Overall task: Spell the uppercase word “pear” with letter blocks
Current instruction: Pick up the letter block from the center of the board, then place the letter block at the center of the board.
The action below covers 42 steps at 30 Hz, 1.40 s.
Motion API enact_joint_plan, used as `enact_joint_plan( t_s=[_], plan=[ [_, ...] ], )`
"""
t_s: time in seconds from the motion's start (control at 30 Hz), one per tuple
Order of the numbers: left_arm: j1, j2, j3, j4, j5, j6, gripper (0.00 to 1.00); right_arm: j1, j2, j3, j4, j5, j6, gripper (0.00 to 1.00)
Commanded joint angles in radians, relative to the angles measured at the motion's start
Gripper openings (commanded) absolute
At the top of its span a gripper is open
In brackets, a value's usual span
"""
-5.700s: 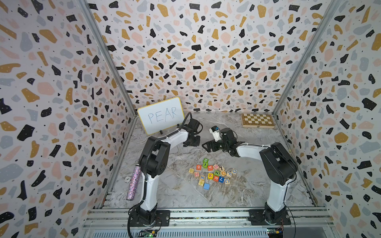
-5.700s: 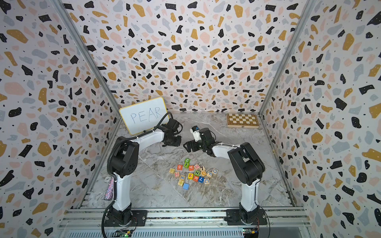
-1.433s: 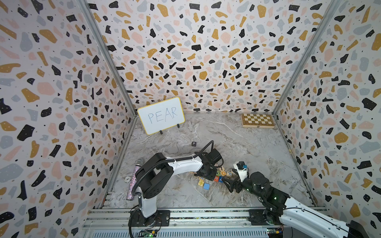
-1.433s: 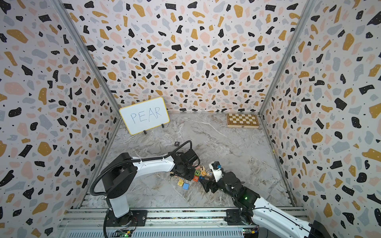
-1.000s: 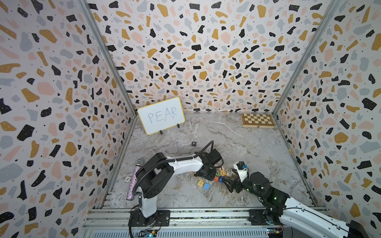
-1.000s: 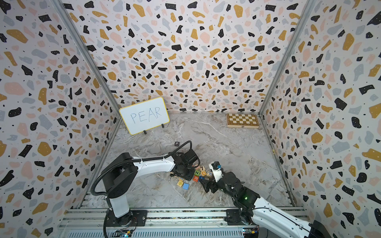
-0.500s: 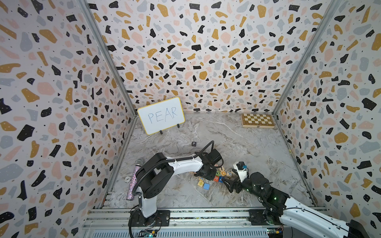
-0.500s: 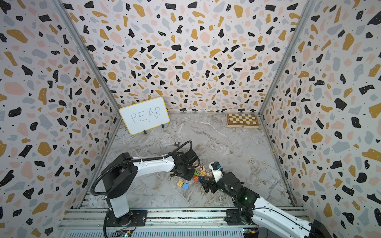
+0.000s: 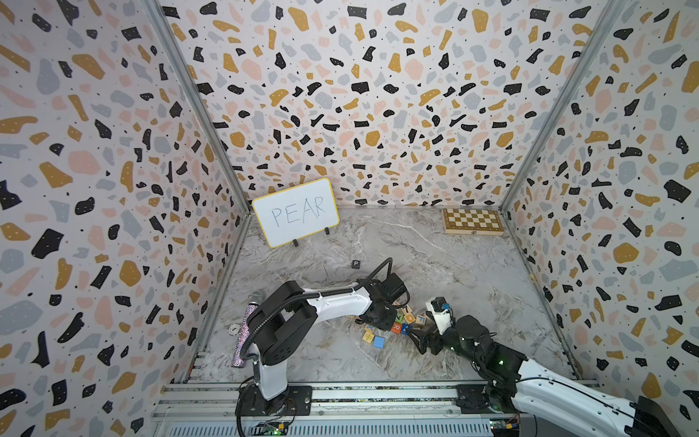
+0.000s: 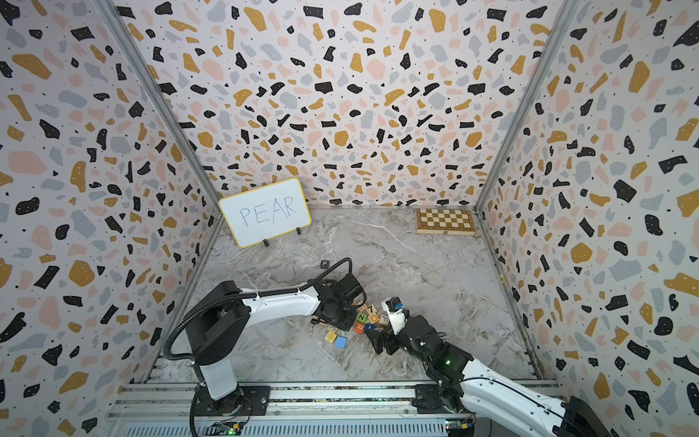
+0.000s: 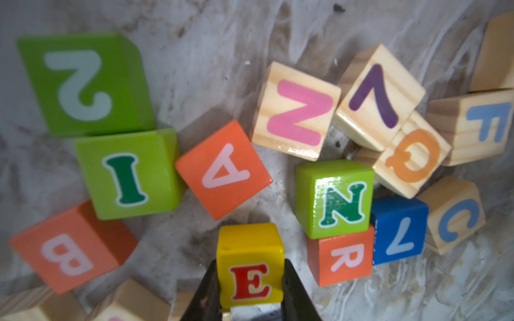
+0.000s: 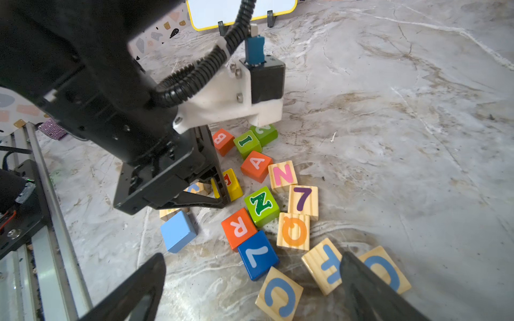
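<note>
Our right gripper is gaping beside the block pile, gripping nothing. We are clamping our left gripper on the E block near the A block and R block; the P block is sitting well apart.

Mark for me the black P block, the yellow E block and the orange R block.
black P block [image 9: 355,264], in a top view, on its lettered top face.
yellow E block [image 11: 250,281], left wrist view, on the red letter.
orange R block [image 11: 347,257], left wrist view, on the white letter.
</note>
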<state>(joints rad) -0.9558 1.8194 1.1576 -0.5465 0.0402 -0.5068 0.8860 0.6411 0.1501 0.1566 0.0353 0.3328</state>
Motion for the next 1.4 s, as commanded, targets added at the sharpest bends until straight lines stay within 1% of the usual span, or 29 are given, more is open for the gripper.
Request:
enact_joint_plan(
  t_s=[0.0, 0.1, 0.23, 0.33, 0.6, 0.73, 0.83, 0.93, 1.03, 1.13, 1.27, 1.37],
  plan=[
    [-0.002, -0.059, 0.003, -0.014, -0.030, 0.024, 0.19, -0.004, 0.017, 0.043, -0.023, 0.057, 0.020, 0.99],
    [0.000, -0.093, -0.001, -0.018, -0.039, 0.027, 0.17, -0.046, 0.046, 0.056, -0.011, -0.022, 0.014, 1.00],
    [0.007, -0.139, 0.002, -0.031, -0.057, 0.034, 0.17, -0.149, 0.101, 0.071, 0.007, -0.159, 0.019, 1.00],
    [0.019, -0.155, 0.014, -0.042, -0.063, 0.041, 0.17, -0.193, 0.125, 0.072, 0.031, -0.208, 0.018, 1.00],
    [0.065, -0.172, 0.068, -0.061, -0.050, 0.080, 0.17, -0.206, 0.175, 0.130, 0.063, -0.216, -0.013, 0.99],
    [0.091, -0.194, 0.077, -0.044, -0.063, 0.098, 0.17, -0.249, 0.215, 0.165, 0.094, -0.264, -0.028, 1.00],
    [0.126, -0.200, 0.083, -0.026, -0.059, 0.110, 0.17, -0.263, 0.257, 0.193, 0.117, -0.249, -0.045, 0.99],
    [0.163, -0.194, 0.103, -0.019, -0.054, 0.136, 0.17, -0.283, 0.310, 0.224, 0.148, -0.265, -0.060, 0.99],
    [0.196, -0.182, 0.130, -0.018, -0.064, 0.158, 0.17, -0.291, 0.373, 0.263, 0.176, -0.267, -0.044, 0.99],
    [0.223, -0.154, 0.157, -0.010, -0.043, 0.165, 0.17, -0.291, 0.448, 0.305, 0.197, -0.282, -0.032, 0.99],
    [0.255, -0.109, 0.204, -0.010, -0.054, 0.185, 0.17, -0.295, 0.538, 0.364, 0.224, -0.267, -0.037, 0.99],
    [0.287, -0.061, 0.256, -0.019, -0.032, 0.190, 0.17, -0.317, 0.602, 0.418, 0.230, -0.246, -0.024, 1.00]
  ],
)
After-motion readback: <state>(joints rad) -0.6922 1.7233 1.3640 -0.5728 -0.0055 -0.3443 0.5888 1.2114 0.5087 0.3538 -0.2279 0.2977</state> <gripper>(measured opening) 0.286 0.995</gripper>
